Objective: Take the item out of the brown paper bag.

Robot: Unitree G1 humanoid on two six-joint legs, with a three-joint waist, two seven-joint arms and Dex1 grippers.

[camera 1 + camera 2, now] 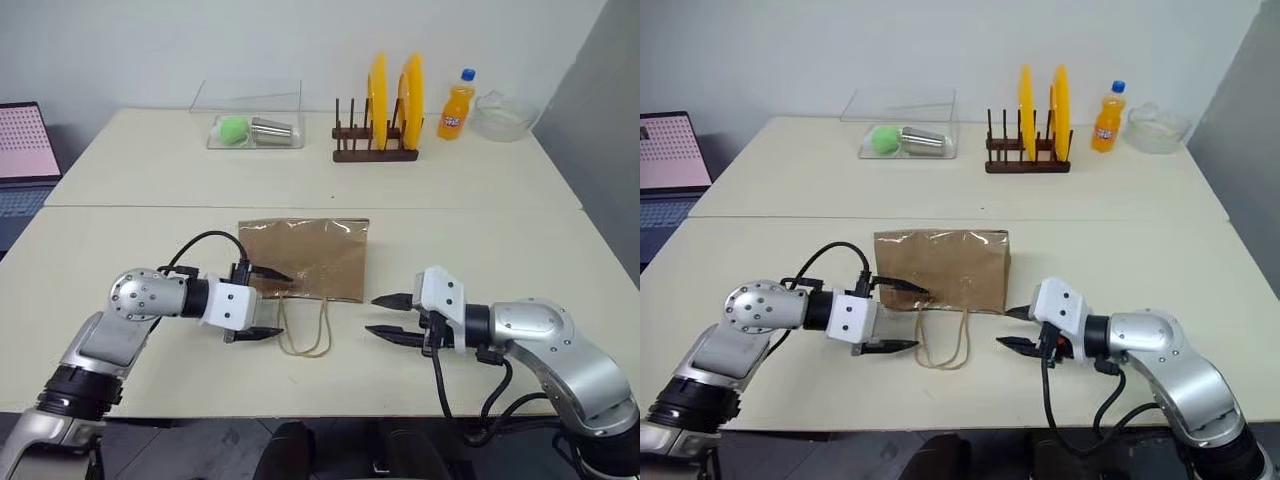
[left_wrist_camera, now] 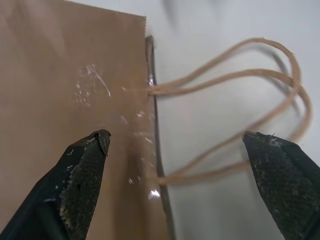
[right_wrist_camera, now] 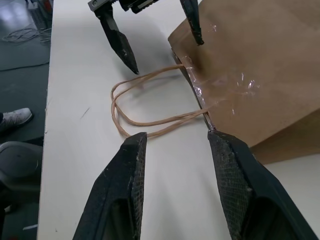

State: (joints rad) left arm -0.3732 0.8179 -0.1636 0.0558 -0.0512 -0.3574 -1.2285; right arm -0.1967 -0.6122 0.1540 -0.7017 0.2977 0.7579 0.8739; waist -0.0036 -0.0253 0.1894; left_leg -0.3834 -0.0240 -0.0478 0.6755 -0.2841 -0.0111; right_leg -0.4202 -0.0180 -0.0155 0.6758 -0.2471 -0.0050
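On the pale table [image 1: 120, 230] the brown paper bag [image 1: 305, 258] lay flat; the left gripper [image 1: 268, 303] was spread wide at its mouth, the right gripper [image 1: 392, 318] partly open; nothing was held.

- The left gripper [image 2: 175, 150] has its two black fingers spread wide
- One fingertip [image 2: 95, 150] lies over the brown paper bag [image 2: 60, 75]
- The other flanks the tan cord handles [image 2: 240, 75], which loop from the bag's mouth onto the pale table [image 2: 215, 30]

Room bright, even light from above. Soft shadows under arms on table [image 1: 480, 240]. Small glare spots on tape of paper bag [image 2: 60, 90]. Left wrist close-up slightly soft; handles [image 2: 240, 75] blurred.
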